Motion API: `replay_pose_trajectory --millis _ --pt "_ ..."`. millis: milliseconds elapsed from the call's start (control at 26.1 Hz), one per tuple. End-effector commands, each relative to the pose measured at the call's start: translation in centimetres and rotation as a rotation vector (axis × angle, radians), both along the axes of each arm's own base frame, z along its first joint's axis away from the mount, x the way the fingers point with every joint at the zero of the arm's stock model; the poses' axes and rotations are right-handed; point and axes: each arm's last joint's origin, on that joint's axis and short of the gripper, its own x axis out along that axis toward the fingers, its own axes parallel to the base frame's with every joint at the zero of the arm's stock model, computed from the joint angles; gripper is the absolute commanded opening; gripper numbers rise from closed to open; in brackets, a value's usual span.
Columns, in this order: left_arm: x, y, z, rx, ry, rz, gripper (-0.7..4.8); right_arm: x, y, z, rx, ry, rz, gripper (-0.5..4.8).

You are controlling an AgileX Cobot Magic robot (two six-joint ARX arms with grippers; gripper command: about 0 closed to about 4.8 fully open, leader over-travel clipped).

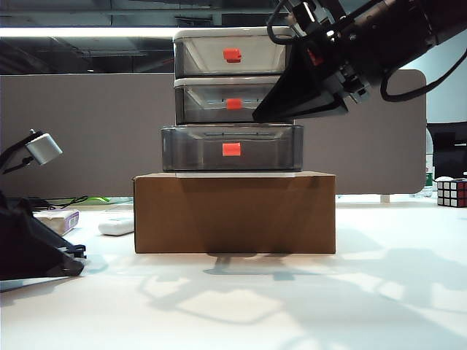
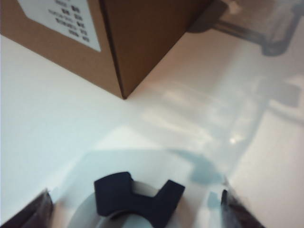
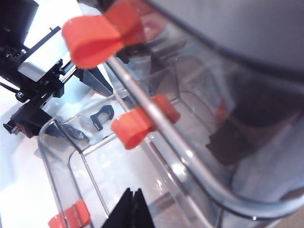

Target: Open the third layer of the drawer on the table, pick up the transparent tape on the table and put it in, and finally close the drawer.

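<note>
With the left pincer (image 2: 135, 209) open around the transparent tape (image 2: 137, 199), right pincer (image 3: 130, 209) hovers.

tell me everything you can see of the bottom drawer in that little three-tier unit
The third layer is the lowest drawer of the white-framed unit, smoky-grey translucent plastic with a small orange-red handle at the middle of its front. It is pulled out, standing forward of the two upper drawers. It sits level over the brown cardboard box. Nothing shows inside it in the exterior view. The right end effector hangs just above its right part; contact cannot be told.
</note>
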Motion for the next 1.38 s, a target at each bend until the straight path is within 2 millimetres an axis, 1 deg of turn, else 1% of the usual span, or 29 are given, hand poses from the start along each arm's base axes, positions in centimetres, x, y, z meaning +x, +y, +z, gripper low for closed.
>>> replay_pose_trajectory --millis 38,77,384,422,461,499,576,691,729,883,998,1075,1113,1267,1382 --pt "-0.6 0.2 -1.0 0.088 0.069 0.056 4.24 0.0 0.0 0.3 0.005 -0.012 0.003 -0.05" --pt "-0.6 0.2 -1.0 0.087 0.070 0.055 3.97 0.0 0.0 0.2 0.005 -0.012 0.003 -0.05" --pt "-0.8 0.2 -2.6 0.086 0.147 0.048 3.94 0.0 0.0 0.2 0.001 -0.005 0.003 -0.05" --pt "-0.8 0.2 -2.8 0.087 0.160 0.048 3.85 0.0 0.0 0.2 0.001 -0.004 0.003 -0.05" --pt "-0.8 0.2 -2.9 0.087 0.163 0.048 3.60 0.0 0.0 0.2 0.001 -0.005 0.003 -0.05" --pt "-0.8 0.2 -2.9 0.087 0.162 0.048 3.07 0.0 0.0 0.2 0.001 -0.005 0.003 -0.05" --pt "-0.8 0.2 -2.9 0.086 0.161 0.048 2.73 0.0 0.0 0.2 0.001 -0.005 0.003 -0.05" --pt "-0.8 0.2 -2.9 0.086 0.159 0.048 1.88 0.0 0.0 0.2 0.001 -0.005 0.002 -0.05" --pt "-0.8 0.2 -2.9 0.086 0.155 0.048 1.73 0.0 0.0 0.2 0.001 -0.005 0.002 -0.05" --pt "-0.6 0.2 -2.4 0.077 0.119 0.047 1.73 0.0 0.0 0.2 0.001 -0.004 0.002 -0.05" --pt "-0.3 0.2 -1.3 0.060 0.059 0.047 1.72 0.0 0.0 0.2 0.004 0.000 0.000 -0.05" --pt "-0.2 0.2 1.1 0.035 -0.033 0.073 1.72 0.0 0.0 0.2 0.005 0.002 -0.001 -0.05" --pt "-0.2 0.2 2.0 0.028 -0.061 0.079 1.71 0.0 0.0 0.2 0.006 0.001 0.000 -0.05" --pt "-0.8 -0.4 4.8 0.005 -0.161 0.080 1.69 0.0 0.0 0.2 0.006 0.001 0.000 -0.05" --pt "-1.6 -1.5 6.9 -0.012 -0.238 0.040 1.69 0.0 0.0 0.2 0.008 0.004 0.002 -0.05"
